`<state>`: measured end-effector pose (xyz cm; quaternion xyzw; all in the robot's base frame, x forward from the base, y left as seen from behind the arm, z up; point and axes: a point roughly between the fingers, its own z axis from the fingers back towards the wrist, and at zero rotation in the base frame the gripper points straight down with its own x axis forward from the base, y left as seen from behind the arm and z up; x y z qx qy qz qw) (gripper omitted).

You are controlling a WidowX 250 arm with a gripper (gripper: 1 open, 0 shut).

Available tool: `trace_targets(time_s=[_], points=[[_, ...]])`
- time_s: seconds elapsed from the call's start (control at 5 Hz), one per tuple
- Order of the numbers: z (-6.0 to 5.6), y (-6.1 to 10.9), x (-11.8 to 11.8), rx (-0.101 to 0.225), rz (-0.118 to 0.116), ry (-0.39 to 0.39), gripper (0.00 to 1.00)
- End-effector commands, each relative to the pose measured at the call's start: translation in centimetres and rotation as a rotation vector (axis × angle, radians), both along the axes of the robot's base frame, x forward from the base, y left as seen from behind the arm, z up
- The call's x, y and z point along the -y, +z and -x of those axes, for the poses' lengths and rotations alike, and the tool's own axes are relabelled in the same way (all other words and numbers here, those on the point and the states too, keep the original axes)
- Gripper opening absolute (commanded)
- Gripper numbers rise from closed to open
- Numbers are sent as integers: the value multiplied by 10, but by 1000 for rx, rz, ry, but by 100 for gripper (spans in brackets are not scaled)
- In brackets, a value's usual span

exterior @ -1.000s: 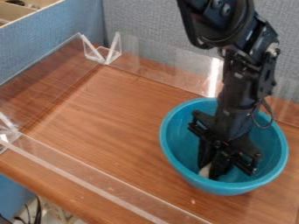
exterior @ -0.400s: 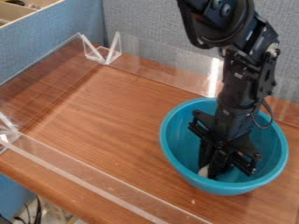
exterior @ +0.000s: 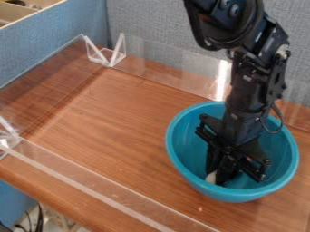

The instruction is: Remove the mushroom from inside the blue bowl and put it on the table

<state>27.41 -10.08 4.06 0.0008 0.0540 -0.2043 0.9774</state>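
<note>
The blue bowl (exterior: 186, 156) sits on the table (exterior: 109, 118) at the right front. My black gripper (exterior: 231, 171) reaches straight down into the bowl, its fingers closed near the bottom. A small cream-white bit of the mushroom (exterior: 215, 179) shows at the fingertips; the fingers hide its cap. The gripper looks shut on it, low inside the bowl.
Low clear acrylic walls edge the table, one along the front (exterior: 85, 186) and one at the back left with a corner bracket (exterior: 107, 53). A blue partition (exterior: 72, 23) stands behind. Bare wood stretches left of the bowl.
The fingers closed a touch more at the start. Since then the arm and bowl have stayed still.
</note>
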Motion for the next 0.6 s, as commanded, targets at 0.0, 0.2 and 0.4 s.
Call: trace_targets(time_s=[0.0, 0.2, 0.4], points=[[-7, 18, -5, 58, 17, 14, 0], [-7, 20, -6, 63, 17, 14, 0], [-8, 22, -7, 68, 17, 14, 0]])
